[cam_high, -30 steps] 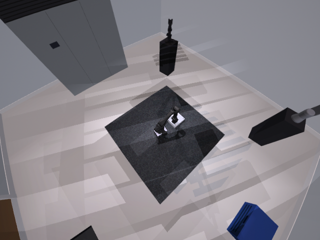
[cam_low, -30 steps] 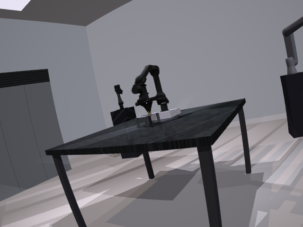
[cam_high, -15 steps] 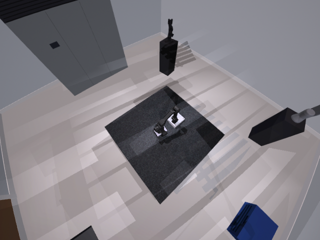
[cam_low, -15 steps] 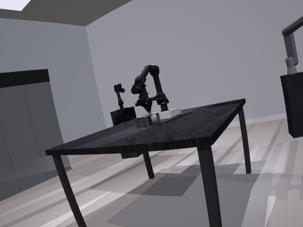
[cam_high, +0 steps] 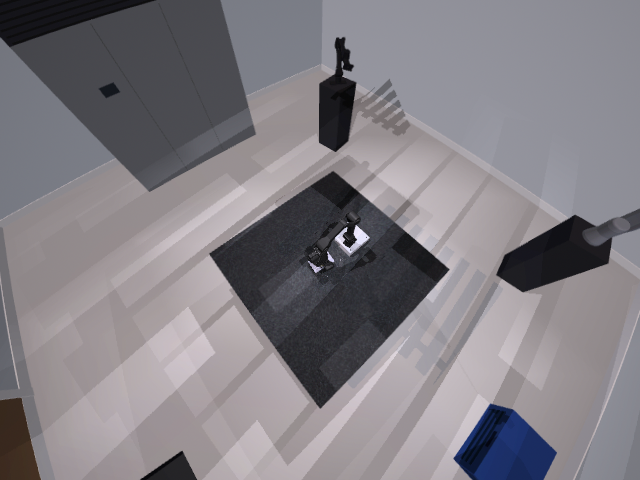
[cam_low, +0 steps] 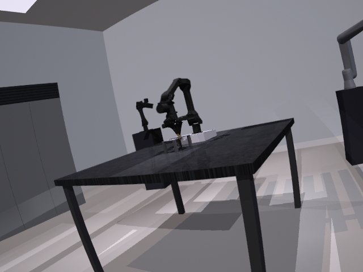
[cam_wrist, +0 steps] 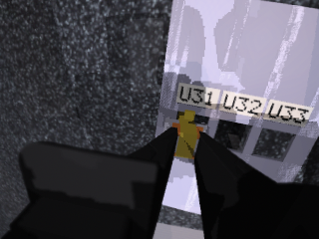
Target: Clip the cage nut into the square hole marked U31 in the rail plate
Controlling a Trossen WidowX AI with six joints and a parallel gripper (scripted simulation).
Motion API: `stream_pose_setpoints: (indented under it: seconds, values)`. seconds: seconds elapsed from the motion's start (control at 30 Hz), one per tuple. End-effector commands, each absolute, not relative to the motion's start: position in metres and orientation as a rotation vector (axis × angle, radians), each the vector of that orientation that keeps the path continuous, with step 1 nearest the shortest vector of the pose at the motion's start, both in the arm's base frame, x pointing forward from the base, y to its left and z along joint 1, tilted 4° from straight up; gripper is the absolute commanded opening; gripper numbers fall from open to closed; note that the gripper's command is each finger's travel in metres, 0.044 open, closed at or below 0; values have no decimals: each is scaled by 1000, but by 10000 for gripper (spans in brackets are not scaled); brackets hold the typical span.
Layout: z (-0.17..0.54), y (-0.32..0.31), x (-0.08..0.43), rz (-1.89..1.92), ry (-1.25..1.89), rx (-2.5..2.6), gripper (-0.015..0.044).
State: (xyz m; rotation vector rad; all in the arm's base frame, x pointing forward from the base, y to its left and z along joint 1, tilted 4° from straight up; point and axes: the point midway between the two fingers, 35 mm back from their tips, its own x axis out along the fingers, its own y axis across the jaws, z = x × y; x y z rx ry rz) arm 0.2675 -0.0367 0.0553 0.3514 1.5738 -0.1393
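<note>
Yellow nut (cam_low: 178, 136) (cam_wrist: 186, 141) — seemingly at U31

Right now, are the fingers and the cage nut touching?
Touching. The wrist view shows the fingers closed on the yellow cage nut from both sides, with no gap at their tips.
</note>
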Motion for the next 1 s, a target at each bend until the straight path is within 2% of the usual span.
stream_pose_setpoints:
  seconds: [0.0,0.97]
  values:
    - [55,-36,267,-124,1572,358,36]
    - [54,-39,266,-85,1561,397,36]
